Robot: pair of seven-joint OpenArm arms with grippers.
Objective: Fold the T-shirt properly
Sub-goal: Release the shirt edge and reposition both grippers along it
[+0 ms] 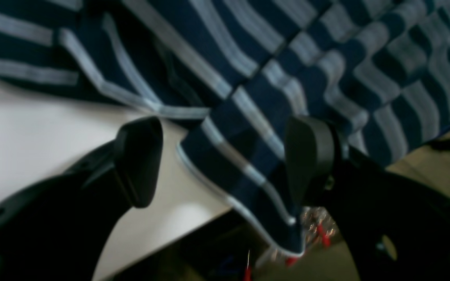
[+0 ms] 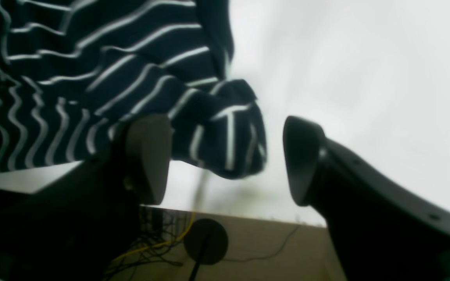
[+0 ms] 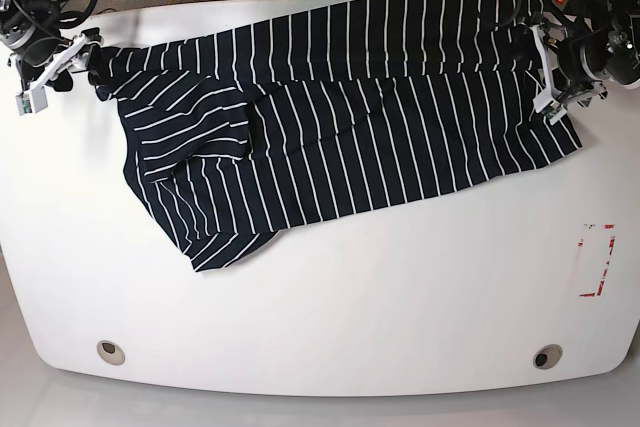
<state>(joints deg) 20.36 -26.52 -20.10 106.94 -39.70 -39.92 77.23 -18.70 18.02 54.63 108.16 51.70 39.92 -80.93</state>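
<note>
Base view is showing the dark navy cloth T-shirt with thin white stripes (image 3: 330,117) lying spread, partly folded, across the far half of the white rounded table (image 3: 330,317). At nine o'clock of the cloth, the right gripper (image 3: 55,67) is standing with jaws apart beside a bunched corner (the wrist view shows that corner lying between the fingers, unclamped). At three o'clock the left gripper (image 3: 548,72) is gaping too, straddling the shirt's hem at the table edge.

Soft striped cloth T-shirt (image 3: 340,137) on smooth white table (image 3: 330,317)
</note>
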